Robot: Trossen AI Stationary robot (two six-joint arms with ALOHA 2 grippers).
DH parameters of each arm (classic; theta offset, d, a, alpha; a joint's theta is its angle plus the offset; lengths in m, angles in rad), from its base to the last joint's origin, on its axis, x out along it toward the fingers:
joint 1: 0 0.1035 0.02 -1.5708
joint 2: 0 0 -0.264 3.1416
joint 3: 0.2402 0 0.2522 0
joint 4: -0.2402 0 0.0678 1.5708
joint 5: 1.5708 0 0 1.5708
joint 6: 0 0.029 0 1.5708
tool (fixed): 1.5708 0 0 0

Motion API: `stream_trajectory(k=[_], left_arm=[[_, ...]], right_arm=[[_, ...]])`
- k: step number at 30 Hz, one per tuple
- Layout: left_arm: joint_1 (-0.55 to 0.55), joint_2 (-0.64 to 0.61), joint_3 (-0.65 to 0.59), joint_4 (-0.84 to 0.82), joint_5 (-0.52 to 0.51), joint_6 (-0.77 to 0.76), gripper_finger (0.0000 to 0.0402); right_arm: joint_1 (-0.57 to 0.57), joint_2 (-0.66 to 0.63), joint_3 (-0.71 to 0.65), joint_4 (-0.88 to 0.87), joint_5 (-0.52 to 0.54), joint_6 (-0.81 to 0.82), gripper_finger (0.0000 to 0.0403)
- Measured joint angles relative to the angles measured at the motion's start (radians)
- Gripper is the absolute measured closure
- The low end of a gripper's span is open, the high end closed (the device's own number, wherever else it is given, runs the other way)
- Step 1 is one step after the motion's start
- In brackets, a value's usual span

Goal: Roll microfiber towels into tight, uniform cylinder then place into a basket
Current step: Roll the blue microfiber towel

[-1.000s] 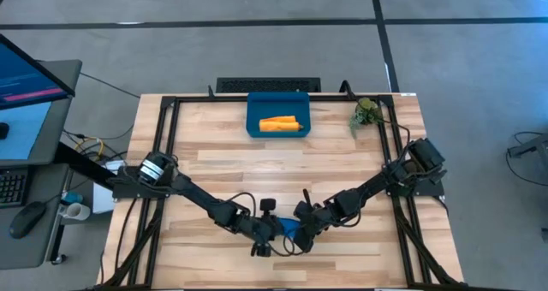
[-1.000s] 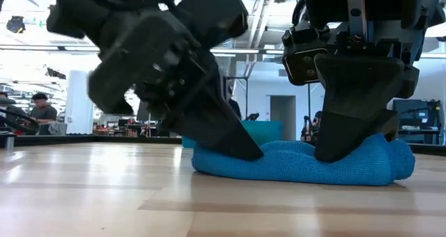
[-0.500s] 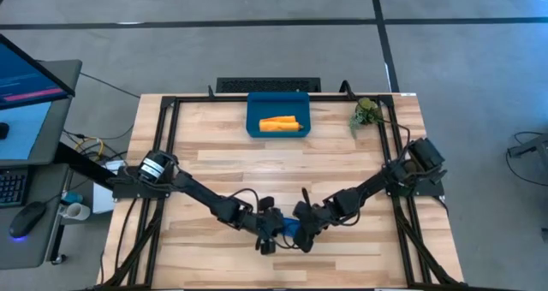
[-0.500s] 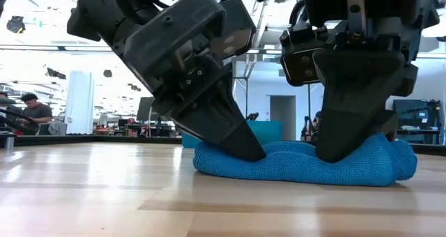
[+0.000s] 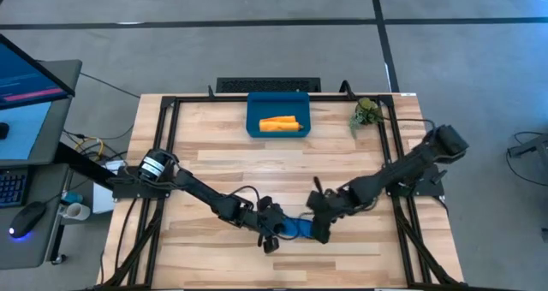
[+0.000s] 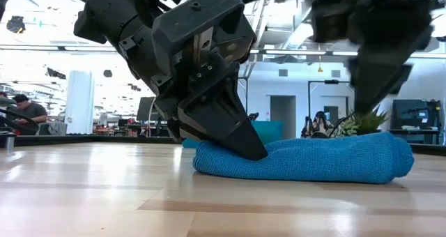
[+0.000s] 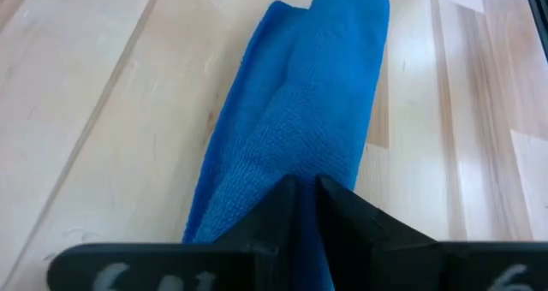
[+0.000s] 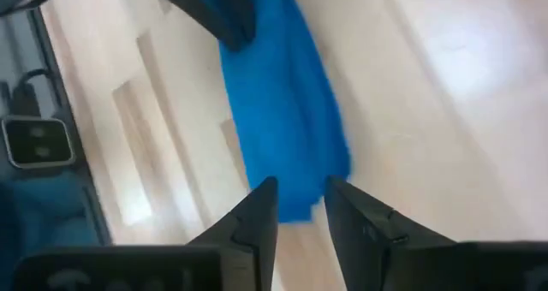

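Left tool (image 6: 252, 150) was clamped on one end of rolled blue towel (image 6: 313, 161), tips pressed down into cloth. Right tool (image 8: 298, 207) hung above opposite end, fingers apart, clear of cloth. Towel lay on surface (image 5: 257, 167) at near edge, long axis running tool to tool. Farther off: basket (image 5: 277, 114) holding orange towel (image 5: 280, 124); small plant (image 5: 366, 113) beside it.

Pale wooden table (image 5: 223, 167), black-framed. Directly on it: dark-blue basket (image 5: 253, 124) at the far edge, small green plant (image 5: 366, 113) near the far right corner, rolled blue towel (image 6: 327, 160) near the front edge.
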Motion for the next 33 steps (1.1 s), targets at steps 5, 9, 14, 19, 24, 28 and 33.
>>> stream_trajectory(k=[5, 9, 14, 19, 24, 28, 33], left_arm=[[0.0, 0.0, 0.0, 0.004, -0.001, -0.019, 0.0356], [0.0, 0.0, -0.001, 0.008, -0.003, -0.014, 0.0356], [0.0, 0.001, -0.003, 0.022, -0.004, -0.004, 0.0356], [0.0, 0.001, -0.003, 0.026, 0.002, 0.028, 0.0356], [0.001, 0.001, -0.003, 0.028, 0.013, 0.071, 0.0347], [0.001, 0.001, -0.003, 0.03, 0.016, 0.075, 0.0327], [0.0, 0.001, -0.002, 0.033, 0.02, 0.075, 0.0299]], right_arm=[[0.117, -0.091, 0.001, -0.102, 0.288, -0.042, 0.0281], [0.179, -0.077, 0.002, -0.086, 0.441, -0.04, 0.028], [0.155, -0.02, 0.002, -0.047, 0.407, 0.006, 0.0279], [0.106, 0.041, 0.003, 0.012, 0.323, -0.017, 0.0267], [0.06, 0.065, 0.004, 0.078, 0.254, -0.085, 0.0231], [0.06, 0.065, 0.004, 0.176, 0.225, -0.17, 0.0193], [0.062, 0.065, 0.005, 0.243, 0.255, -0.258, 0.0162]])
